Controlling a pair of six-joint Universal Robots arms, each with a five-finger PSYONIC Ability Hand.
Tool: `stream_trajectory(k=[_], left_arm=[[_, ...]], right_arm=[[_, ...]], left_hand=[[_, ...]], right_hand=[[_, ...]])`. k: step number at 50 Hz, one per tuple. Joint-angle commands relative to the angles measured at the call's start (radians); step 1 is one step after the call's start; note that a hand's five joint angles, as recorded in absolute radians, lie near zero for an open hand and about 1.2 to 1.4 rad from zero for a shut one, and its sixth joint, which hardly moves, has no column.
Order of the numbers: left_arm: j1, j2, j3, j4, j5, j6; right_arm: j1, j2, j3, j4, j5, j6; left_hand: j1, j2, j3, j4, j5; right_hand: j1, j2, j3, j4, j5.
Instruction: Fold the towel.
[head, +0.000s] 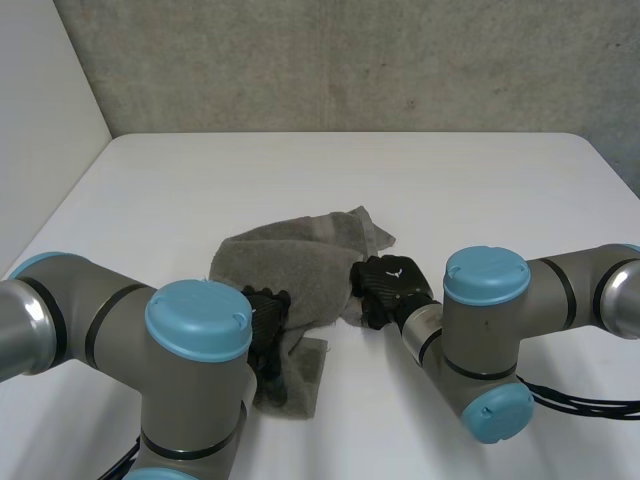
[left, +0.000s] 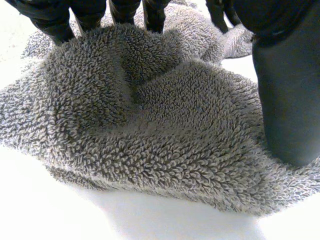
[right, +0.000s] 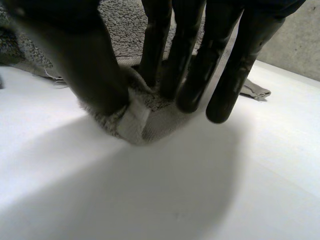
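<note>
Right hand (right: 85, 65) pinches the grey towel (left: 165, 130) at its tagged corner. Left hand (head: 265, 318) hold: none yet. We should lift both level.

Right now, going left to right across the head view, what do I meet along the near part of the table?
In order: left arm → left hand → right hand → right arm. The towel spans from one hand to the other, so it has no single place.
</note>
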Motion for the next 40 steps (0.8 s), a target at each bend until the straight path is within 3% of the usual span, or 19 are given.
stream_trajectory(k=[1,7,12,19,25,28,30,33,35,40], left_arm=[[-0.002,-0.014,0.0,0.002,0.003,0.0],[-0.009,-0.017,-0.003,0.008,0.002,-0.002],[-0.011,-0.023,0.004,0.017,0.002,-0.003],[0.008,-0.008,0.02,0.009,0.006,-0.002],[0.063,0.057,0.034,0.006,0.022,0.003],[0.129,0.143,0.06,-0.001,0.085,0.018],[0.193,0.213,0.098,-0.017,0.193,0.047],[0.219,0.242,0.119,-0.031,0.25,0.051],[0.264,0.282,0.161,-0.07,0.337,0.051],[0.323,0.291,0.198,-0.123,0.394,0.051]], right_arm=[[-0.003,-0.002,0.0,-0.006,-0.01,0.004],[-0.015,-0.079,-0.002,-0.005,-0.013,0.015],[-0.083,-0.188,-0.002,0.002,-0.021,0.04],[-0.225,-0.303,-0.002,0.017,-0.088,0.018],[-0.331,-0.404,-0.003,0.052,-0.137,-0.014],[-0.38,-0.458,-0.014,0.068,-0.162,-0.037],[-0.406,-0.511,-0.032,0.084,-0.177,-0.071],[-0.408,-0.542,-0.037,0.094,-0.183,-0.089],[-0.406,-0.593,-0.038,0.124,-0.195,-0.136],[-0.397,-0.627,-0.029,0.196,-0.227,-0.228]], left_hand=[[-0.006,0.003,0.011,-0.003,-0.16],[0.05,0.059,0.067,0.053,-0.104],[0.235,0.244,0.252,0.238,0.081],[0.712,0.722,0.73,0.716,0.558],[0.86,0.869,0.877,0.863,0.706],[0.869,0.878,0.886,0.872,0.715],[0.866,0.875,0.883,0.869,0.712],[0.863,0.872,0.88,0.866,0.709],[0.848,0.858,0.866,0.852,0.694],[0.819,0.829,0.837,0.822,0.665]], right_hand=[[0.338,0.337,0.343,0.341,0.327],[0.338,0.337,0.343,0.341,0.327],[0.338,0.337,0.343,0.341,0.327],[0.338,0.337,0.343,0.341,0.327],[0.338,0.337,0.343,0.341,0.327],[0.338,0.337,0.343,0.341,0.327],[0.338,0.337,0.343,0.341,0.327],[0.338,0.337,0.343,0.341,0.327],[0.338,0.337,0.343,0.341,0.327],[0.338,0.337,0.343,0.341,0.327]])
